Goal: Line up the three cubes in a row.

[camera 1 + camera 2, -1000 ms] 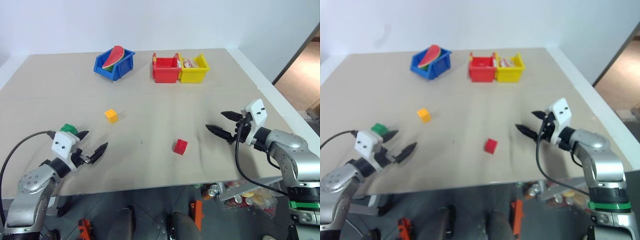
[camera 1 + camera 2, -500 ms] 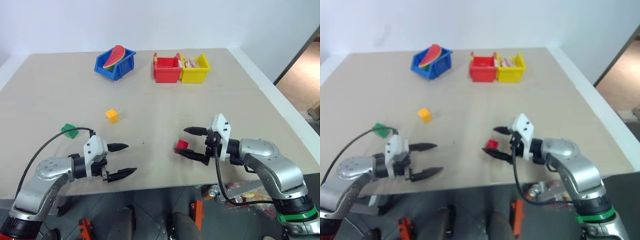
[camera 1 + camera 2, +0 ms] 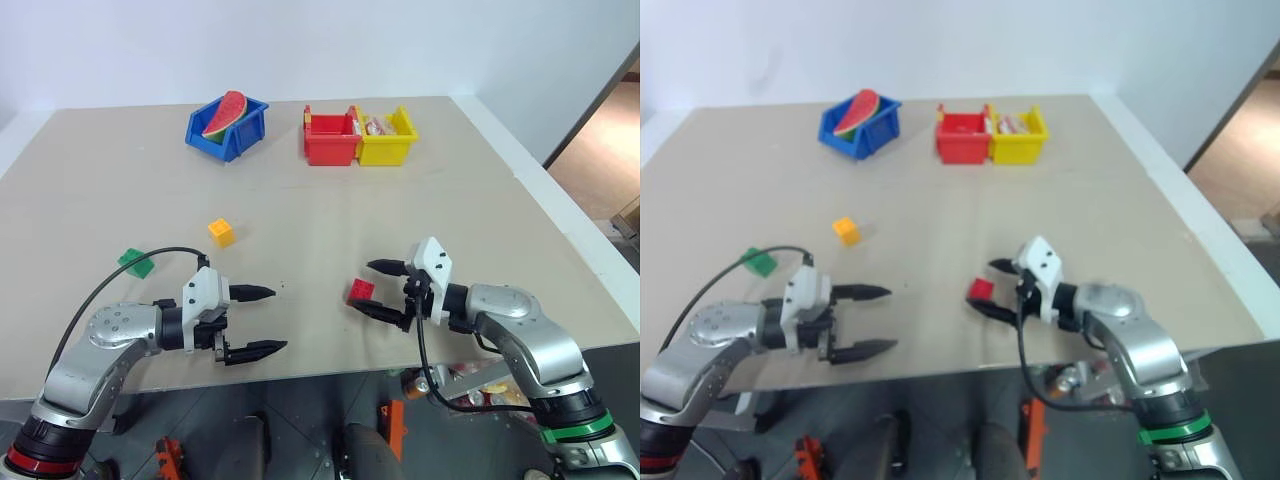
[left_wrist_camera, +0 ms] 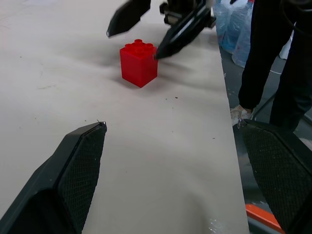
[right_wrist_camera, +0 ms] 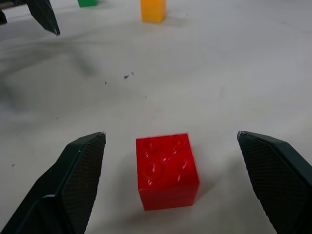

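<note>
Care is needed as the right claw (image 3: 386, 290), spread wide around the red cube (image 3: 361, 291) near the table's (image 3: 450, 200) front edge, should centre before pinching, while the left claw (image 3: 262, 320) waits spread apart.

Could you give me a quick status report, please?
Both claws open, empty. Right claw straddles red cube, not touching. Left claw idle. Green cube, orange cube scattered. Nothing obstructing.
</note>
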You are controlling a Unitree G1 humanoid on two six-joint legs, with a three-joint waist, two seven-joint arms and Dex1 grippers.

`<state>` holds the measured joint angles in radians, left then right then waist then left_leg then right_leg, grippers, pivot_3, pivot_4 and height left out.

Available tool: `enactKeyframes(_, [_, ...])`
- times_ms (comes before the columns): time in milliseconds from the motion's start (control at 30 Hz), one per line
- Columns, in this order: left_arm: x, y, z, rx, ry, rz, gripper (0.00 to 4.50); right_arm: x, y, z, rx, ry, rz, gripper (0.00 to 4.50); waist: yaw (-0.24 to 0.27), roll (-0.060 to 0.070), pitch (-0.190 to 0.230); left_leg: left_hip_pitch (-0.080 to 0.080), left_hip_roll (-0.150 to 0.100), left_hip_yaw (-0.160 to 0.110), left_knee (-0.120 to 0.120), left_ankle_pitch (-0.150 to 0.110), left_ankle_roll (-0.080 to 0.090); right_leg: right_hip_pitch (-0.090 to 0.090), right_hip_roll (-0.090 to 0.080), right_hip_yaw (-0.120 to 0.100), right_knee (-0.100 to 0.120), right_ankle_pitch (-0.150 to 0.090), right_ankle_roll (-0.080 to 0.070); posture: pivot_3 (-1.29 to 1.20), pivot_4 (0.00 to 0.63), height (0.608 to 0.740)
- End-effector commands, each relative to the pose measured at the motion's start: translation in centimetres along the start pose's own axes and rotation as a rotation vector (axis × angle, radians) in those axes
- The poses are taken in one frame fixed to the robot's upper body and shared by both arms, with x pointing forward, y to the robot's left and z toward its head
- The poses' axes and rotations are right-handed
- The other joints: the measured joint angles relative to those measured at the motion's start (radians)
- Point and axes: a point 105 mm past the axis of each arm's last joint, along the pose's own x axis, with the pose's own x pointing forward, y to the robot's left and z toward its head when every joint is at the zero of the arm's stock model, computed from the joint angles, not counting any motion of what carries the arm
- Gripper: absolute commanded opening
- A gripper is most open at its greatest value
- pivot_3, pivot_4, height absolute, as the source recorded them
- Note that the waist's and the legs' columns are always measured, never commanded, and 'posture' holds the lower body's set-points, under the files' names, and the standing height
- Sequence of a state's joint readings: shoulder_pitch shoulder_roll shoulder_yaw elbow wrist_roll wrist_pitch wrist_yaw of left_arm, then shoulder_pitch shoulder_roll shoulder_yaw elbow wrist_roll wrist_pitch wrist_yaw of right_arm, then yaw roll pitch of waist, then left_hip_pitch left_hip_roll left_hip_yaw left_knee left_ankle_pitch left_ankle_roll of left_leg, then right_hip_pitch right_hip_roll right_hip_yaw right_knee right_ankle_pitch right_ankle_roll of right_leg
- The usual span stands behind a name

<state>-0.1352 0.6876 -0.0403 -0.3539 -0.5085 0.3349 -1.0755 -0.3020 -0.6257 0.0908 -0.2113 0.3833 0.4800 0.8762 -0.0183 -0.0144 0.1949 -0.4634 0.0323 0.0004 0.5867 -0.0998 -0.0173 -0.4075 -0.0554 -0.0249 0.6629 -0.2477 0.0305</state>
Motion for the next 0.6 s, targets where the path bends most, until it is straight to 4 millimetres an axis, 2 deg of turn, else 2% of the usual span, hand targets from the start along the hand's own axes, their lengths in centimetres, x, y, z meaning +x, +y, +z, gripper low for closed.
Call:
enactKeyframes(33, [0.0, -0.1, 0.5, 0.027, -0.009, 0.005, 4.49, 0.2, 0.2, -0.3, -0.015, -0.005, 0.008, 4.24, 0.000, 0.000, 0.000, 0.000, 0.000, 0.000, 0.000, 0.000, 0.000, 0.000, 0.000, 0.000, 0.000, 0.000, 0.000, 0.00, 0.150, 0.740])
enactKeyframes(333, [-0.3, -0.1, 0.5, 0.035, -0.002, 0.020, 4.50, 0.6, 0.1, -1.0, -0.006, -0.003, 0.006, 1.26, 0.000, 0.000, 0.000, 0.000, 0.000, 0.000, 0.000, 0.000, 0.000, 0.000, 0.000, 0.000, 0.000, 0.000, 0.000, 0.00, 0.150, 0.740])
enactKeyframes(500, [-0.5, -0.3, 0.1, 0.029, 0.007, 0.025, 4.50, 0.9, -0.2, 0.8, -0.084, -0.012, 0.065, 1.25, -0.002, 0.000, 0.000, 0.000, 0.000, 0.000, 0.000, 0.000, 0.000, 0.000, 0.000, 0.000, 0.000, 0.000, 0.000, 0.00, 0.150, 0.740])
enactKeyframes(600, [-0.9, -0.4, -0.2, 0.018, 0.015, 0.033, 4.50, 2.3, -0.2, 2.6, -0.145, -0.010, 0.186, 1.25, -0.004, 0.000, 0.000, 0.001, 0.001, 0.002, 0.001, 0.000, 0.000, -0.001, 0.002, 0.002, 0.000, 0.002, 0.000, 0.00, 0.150, 0.740])
